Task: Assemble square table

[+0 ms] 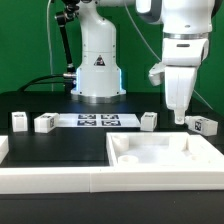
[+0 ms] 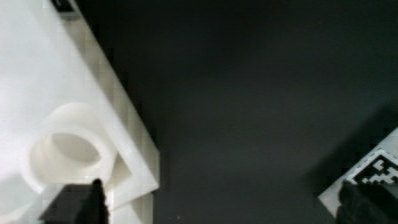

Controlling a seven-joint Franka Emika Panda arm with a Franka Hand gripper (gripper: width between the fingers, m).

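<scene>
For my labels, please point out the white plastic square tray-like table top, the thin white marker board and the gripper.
white square table top [image 1: 160, 152]: exterior view, bare inner floor.
marker board [image 1: 95, 121]: exterior view, middle tags.
gripper [image 1: 179, 117]: exterior view, between fingertips.

One white square table top [image 1: 160, 150] lies at the tabletop's [image 1: 60, 142] near edge. Four small tagged block legs [image 1: 18, 121] [image 1: 44, 123] [image 1: 148, 120] [image 1: 205, 125] stand in a row across the tabletop's middle. One marker board [image 1: 93, 120] lies among them. One white rail [image 1: 50, 180] edges the front. One robot arm [image 1: 180, 50], one pincer [image 1: 179, 118].
</scene>
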